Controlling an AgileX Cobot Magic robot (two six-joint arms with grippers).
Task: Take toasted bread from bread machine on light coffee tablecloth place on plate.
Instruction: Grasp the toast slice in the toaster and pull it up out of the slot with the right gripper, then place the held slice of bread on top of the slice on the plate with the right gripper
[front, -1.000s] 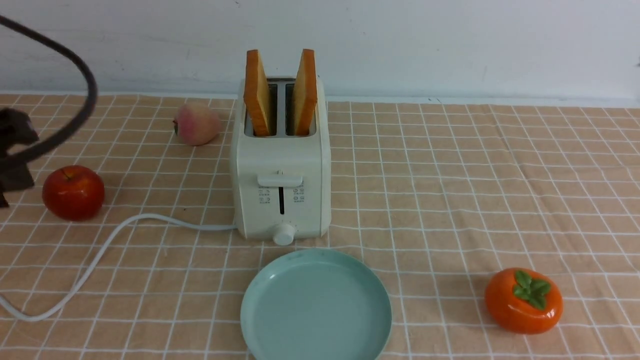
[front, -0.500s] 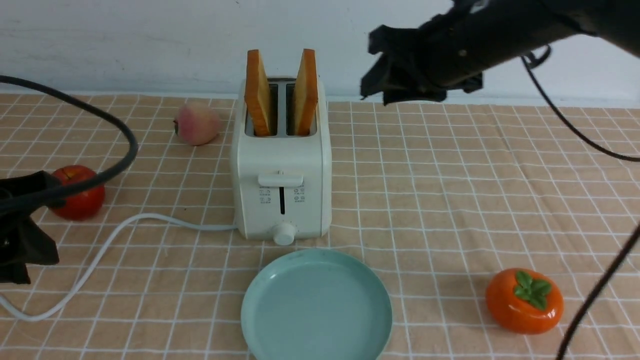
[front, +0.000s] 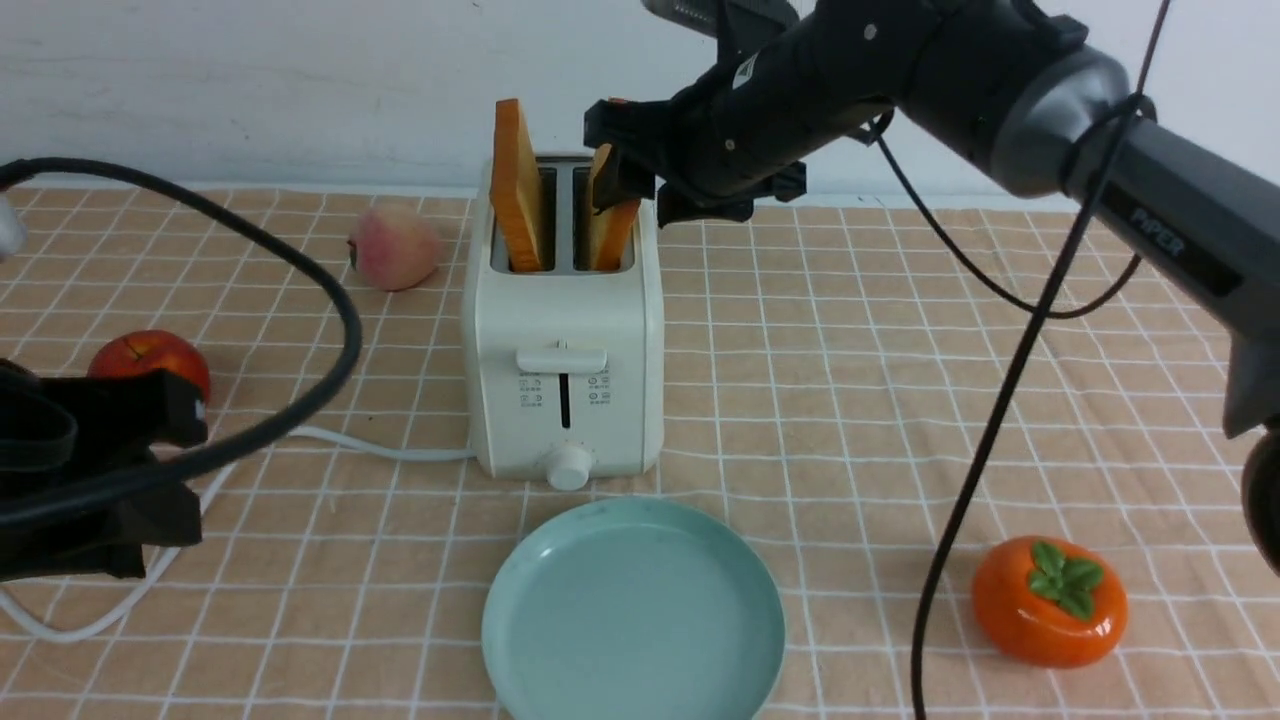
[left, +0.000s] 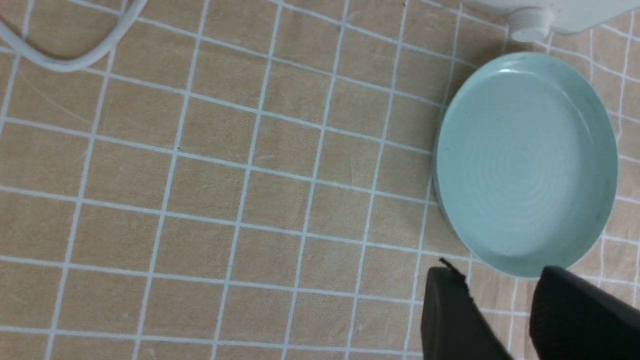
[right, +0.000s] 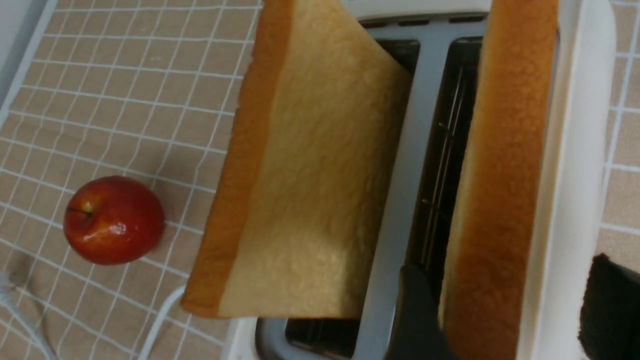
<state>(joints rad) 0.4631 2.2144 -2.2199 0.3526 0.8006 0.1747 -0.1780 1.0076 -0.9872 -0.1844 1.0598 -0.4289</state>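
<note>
The cream-white bread machine (front: 565, 350) stands mid-table on the light coffee tablecloth (front: 900, 380). Two slices of toasted bread stand up in its slots, the left one (front: 517, 190) and the right one (front: 612, 230). My right gripper (front: 625, 185) hangs open over the right slice (right: 500, 150). It (right: 507, 270) straddles that slice, one finger on its inner face and the other outside the bread machine's wall (right: 575, 150). The pale teal plate (front: 632, 610) lies empty in front. My left gripper (left: 497, 280) is open and empty, high over the cloth beside the plate (left: 525, 160).
A red apple (front: 150, 355) and a peach (front: 393, 247) lie left of the toaster, and an orange persimmon (front: 1048, 600) lies at the front right. The white cord (front: 380, 450) runs left from the toaster. Black arm cables hang across both sides.
My right arm has swung in from the upper right to the right slice, its jaws widening. My left arm has moved in along the front left, partly covering the apple.
</note>
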